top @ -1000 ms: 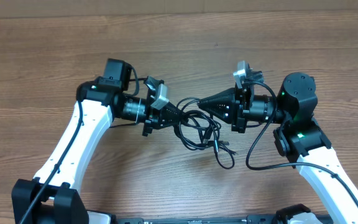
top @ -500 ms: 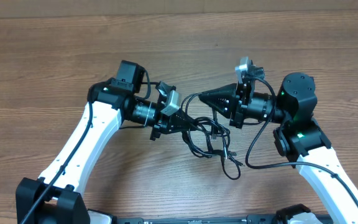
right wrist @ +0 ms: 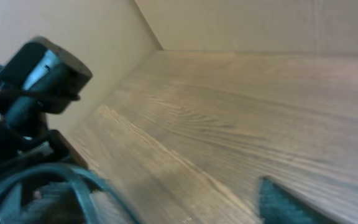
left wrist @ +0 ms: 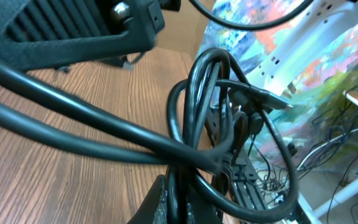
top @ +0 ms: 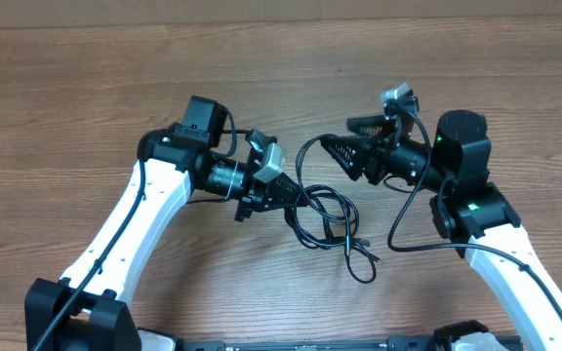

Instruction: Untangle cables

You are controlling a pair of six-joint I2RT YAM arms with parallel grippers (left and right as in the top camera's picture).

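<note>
The left gripper (top: 283, 191) is the reference point here. Its jaws are pressed together on the cables (top: 322, 216), and it is in the same place as half a second before. In the left wrist view several black strands run out from this pinch and cross each other very close to the camera, so the knot is clearly not yet open. From the left gripper the cables spread to its right. The tangled loops hang in the air just beside it, and one strand with a small plug runs further right and toward the near edge. One more loop rises from the pinch and bends to the right, on the far side of the left gripper. A moment ago the right gripper (top: 336, 132) was closed on the end of this loop. Now its fingers are spread wide and it has drawn back a little to the right, so the loop is released. The overhead view does not show whether the strand still touches the lower finger. The right wrist view shows mostly bare table and a blur of cable at the lower left, and nothing between the fingers. It seems one pull is finished, and the right gripper probably needs a new grip on another strand, since the bundle is loosened but still tangled.
</note>
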